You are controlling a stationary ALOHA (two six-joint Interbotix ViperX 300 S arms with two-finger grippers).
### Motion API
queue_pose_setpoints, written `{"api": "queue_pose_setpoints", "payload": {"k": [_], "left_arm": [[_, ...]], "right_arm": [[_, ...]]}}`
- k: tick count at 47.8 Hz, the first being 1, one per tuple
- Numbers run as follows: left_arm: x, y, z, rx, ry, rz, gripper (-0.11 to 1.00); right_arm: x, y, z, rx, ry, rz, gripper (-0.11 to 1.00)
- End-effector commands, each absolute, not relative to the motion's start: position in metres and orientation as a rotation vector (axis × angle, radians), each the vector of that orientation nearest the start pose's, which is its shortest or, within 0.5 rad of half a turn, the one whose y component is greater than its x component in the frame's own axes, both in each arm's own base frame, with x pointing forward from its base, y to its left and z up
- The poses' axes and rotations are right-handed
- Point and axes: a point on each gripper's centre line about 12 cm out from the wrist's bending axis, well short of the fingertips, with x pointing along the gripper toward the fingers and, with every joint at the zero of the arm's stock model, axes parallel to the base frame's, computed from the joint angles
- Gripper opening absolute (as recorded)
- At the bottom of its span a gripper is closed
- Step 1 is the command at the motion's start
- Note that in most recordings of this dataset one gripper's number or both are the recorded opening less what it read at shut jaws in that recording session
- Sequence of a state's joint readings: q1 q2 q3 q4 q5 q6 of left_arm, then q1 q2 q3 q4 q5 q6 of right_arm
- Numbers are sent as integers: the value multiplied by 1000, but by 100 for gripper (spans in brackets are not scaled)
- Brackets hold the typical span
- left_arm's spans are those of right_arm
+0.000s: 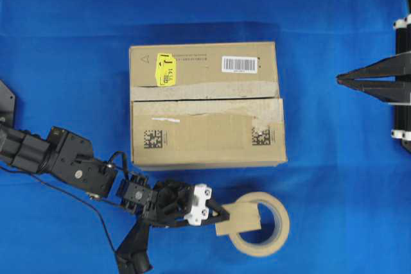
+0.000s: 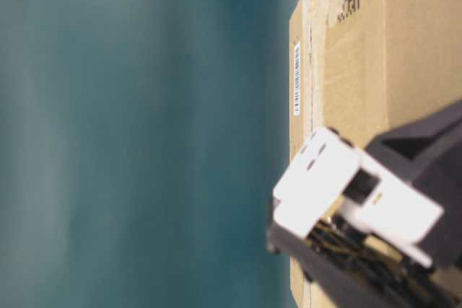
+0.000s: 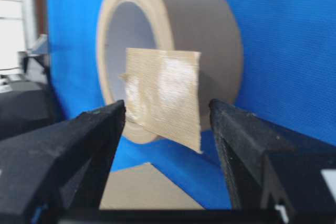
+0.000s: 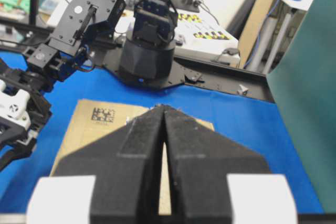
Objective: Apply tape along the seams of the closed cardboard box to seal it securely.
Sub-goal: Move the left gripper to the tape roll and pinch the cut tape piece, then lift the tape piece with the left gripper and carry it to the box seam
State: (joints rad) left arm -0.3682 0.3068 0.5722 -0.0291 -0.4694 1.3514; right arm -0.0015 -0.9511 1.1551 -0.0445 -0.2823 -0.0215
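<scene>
The cardboard box was set at the middle of the blue cloth, closed, its yellow sticker and barcode label on the far flap. The seams were seen as a thin dark line running left to right across the top, edged by pale torn residue and not yet covered. Near and right of the box's front edge, a tape roll lay flat. The tape, a small loose piece, was laid partly over the roll's left rim. The left gripper was held at that piece with its fingers parted, the tape standing between them in the wrist view; whether contact was made could not be told. The piece would best be pinched by one edge so its length stayed free for pressing along the line. The right gripper was kept fully closed, empty, well right of the box.
</scene>
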Motion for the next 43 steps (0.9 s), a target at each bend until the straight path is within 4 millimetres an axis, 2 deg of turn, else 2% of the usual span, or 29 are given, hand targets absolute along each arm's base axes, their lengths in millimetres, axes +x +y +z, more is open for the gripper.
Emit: {"api": "queue_pose_setpoints", "payload": {"k": [1, 7, 12, 15, 20, 24, 28, 33, 43], "left_arm": [[425, -159, 130, 1366, 75, -533, 62], [424, -159, 128, 1359, 88, -538, 60], [423, -158, 126, 1340, 123, -554, 54], [424, -158, 123, 1333, 145, -564, 45], [423, -159, 123, 1327, 160, -573, 18], [423, -158, 124, 1323, 163, -571, 1], [424, -158, 131, 1320, 150, -562, 0], [423, -157, 152, 1310, 112, -529, 0], [410, -152, 218, 1291, -5, -443, 0]], "right_arm": [[205, 2, 307, -69, -94, 13, 0], [205, 2, 305, -69, -83, 13, 0], [206, 2, 302, -68, -68, 14, 0], [206, 2, 302, -66, -65, 15, 0], [207, 3, 300, -63, -59, 17, 0], [207, 3, 300, -63, -57, 17, 0], [207, 3, 300, -63, -57, 19, 0], [207, 3, 300, -63, -57, 17, 0], [208, 3, 298, -63, -42, 19, 0]]}}
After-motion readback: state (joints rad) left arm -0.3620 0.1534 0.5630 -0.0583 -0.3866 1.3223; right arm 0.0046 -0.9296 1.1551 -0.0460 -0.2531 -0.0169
